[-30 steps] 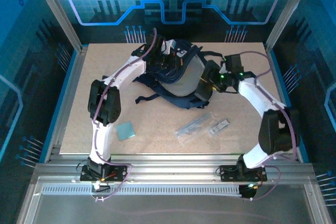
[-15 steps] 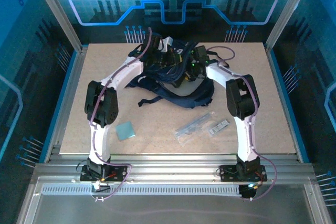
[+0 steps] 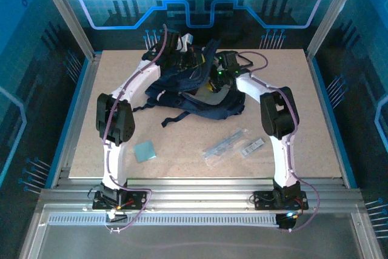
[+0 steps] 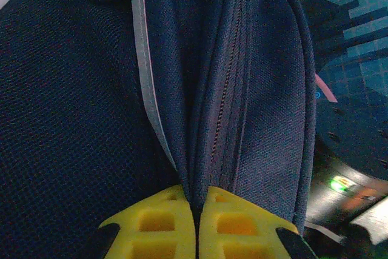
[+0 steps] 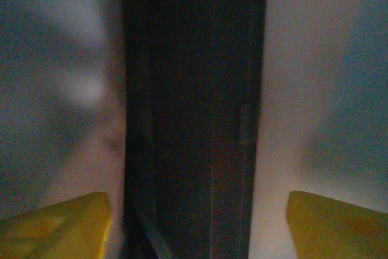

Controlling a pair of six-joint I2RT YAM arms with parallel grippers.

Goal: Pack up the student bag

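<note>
Left claw [image 4: 197,222]: yellow fingertips pressed together, pinching a fold of the student bag [image 4: 73,89] beside its zip seam. Right claw [image 5: 197,216]: spread wide, gripping nothing; a dark band and pale blurred surfaces sit right in front of it, too close to identify.

From above, the navy bag lies at the far middle of the table [image 3: 303,119], its long axis running left to right. The left claw lifts the bag's far side near the middle, and the right claw dips into the bag from the right.

Near of the bag lie a clear packet [image 3: 224,145] and a small white item [image 3: 251,147], likely to be packed next and closest to the right arm. A teal card [image 3: 144,150] lies towards the left arm. The table is pale chipboard inside a metal frame with blue-lit panels.
</note>
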